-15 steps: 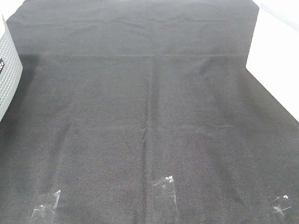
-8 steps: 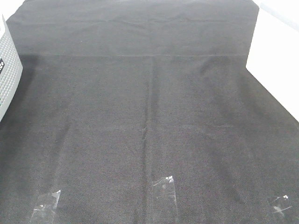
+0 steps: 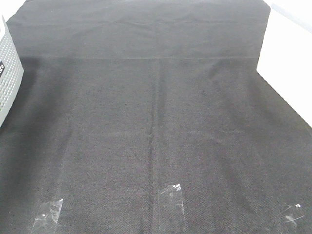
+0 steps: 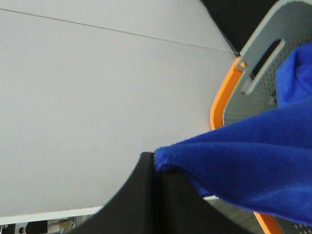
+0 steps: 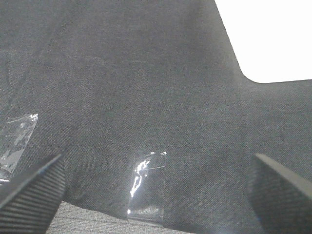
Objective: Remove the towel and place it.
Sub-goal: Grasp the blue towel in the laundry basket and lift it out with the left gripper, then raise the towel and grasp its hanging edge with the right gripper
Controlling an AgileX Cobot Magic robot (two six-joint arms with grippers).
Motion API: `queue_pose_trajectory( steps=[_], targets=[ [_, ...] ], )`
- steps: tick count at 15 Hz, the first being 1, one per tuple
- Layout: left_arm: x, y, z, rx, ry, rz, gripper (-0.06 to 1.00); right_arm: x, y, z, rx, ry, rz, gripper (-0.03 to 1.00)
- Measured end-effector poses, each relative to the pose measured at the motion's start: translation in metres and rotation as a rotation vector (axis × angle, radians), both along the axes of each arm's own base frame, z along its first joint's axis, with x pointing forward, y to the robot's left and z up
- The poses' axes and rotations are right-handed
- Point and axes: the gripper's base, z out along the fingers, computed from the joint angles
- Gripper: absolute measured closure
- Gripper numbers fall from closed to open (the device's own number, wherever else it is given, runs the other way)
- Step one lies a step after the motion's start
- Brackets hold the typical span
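The bright blue towel (image 4: 253, 170) shows only in the left wrist view. It stretches from inside a grey perforated basket with an orange rim (image 4: 258, 53) to my left gripper (image 4: 157, 168). The black fingers of that gripper are shut on the towel's near edge. The basket's side also shows at the left edge of the exterior view (image 3: 7, 73); neither the towel nor either gripper shows in that view. My right gripper (image 5: 156, 161) is wide open and empty, hovering over the black cloth (image 5: 146, 73).
The black cloth (image 3: 156, 122) covers most of the table. Clear tape strips (image 3: 170, 195) (image 3: 48, 214) (image 3: 292, 213) hold its front edge. A white board or box lies on the cloth to the right. A pale wall or floor (image 4: 97, 97) fills the left wrist view.
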Motion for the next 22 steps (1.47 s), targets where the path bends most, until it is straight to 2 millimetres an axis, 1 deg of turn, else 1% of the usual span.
queue_pose_trajectory(
  steps=[2,5,7,9,11,14,15,16,19,21,22],
  targets=[
    [-0.003,-0.019,0.017,-0.012,-0.043,-0.041,0.94,0.0,0.0,0.0,0.001,0.0,0.001,0.01],
    [-0.007,-0.064,0.033,-0.021,-0.071,-0.162,0.94,0.001,0.002,0.002,0.018,-0.016,0.011,0.01],
    [-0.012,-0.096,0.038,-0.05,-0.092,-0.261,0.94,0.009,0.006,0.006,0.033,0.013,0.059,0.01],
    [-0.017,-0.125,0.037,-0.108,-0.091,-0.346,0.94,0.024,0.013,0.011,0.037,0.031,0.161,0.01],
    [-0.017,-0.149,0.031,-0.137,-0.065,-0.413,0.94,0.044,0.022,0.018,0.034,-0.001,0.288,0.01],
    [-0.021,-0.178,0.018,-0.163,0.014,-0.477,0.94,0.081,0.035,0.024,0.026,-0.064,0.489,0.01],
    [-0.024,-0.187,0.017,-0.166,0.024,-0.502,0.94,0.094,0.04,0.024,0.03,-0.084,0.554,0.01],
    [-0.031,-0.203,0.017,-0.168,0.029,-0.554,0.94,0.122,0.047,0.021,0.059,-0.126,0.667,0.01],
    [-0.04,-0.22,0.016,-0.167,0.041,-0.608,0.94,0.165,0.054,0.006,0.081,-0.186,0.774,0.01],
    [-0.046,-0.228,0.015,-0.164,0.052,-0.633,0.94,0.184,0.058,-0.003,0.119,-0.206,0.824,0.01],
    [-0.048,-0.231,0.015,-0.166,0.056,-0.644,0.94,0.204,0.061,-0.01,0.186,-0.229,0.862,0.01]
  ],
)
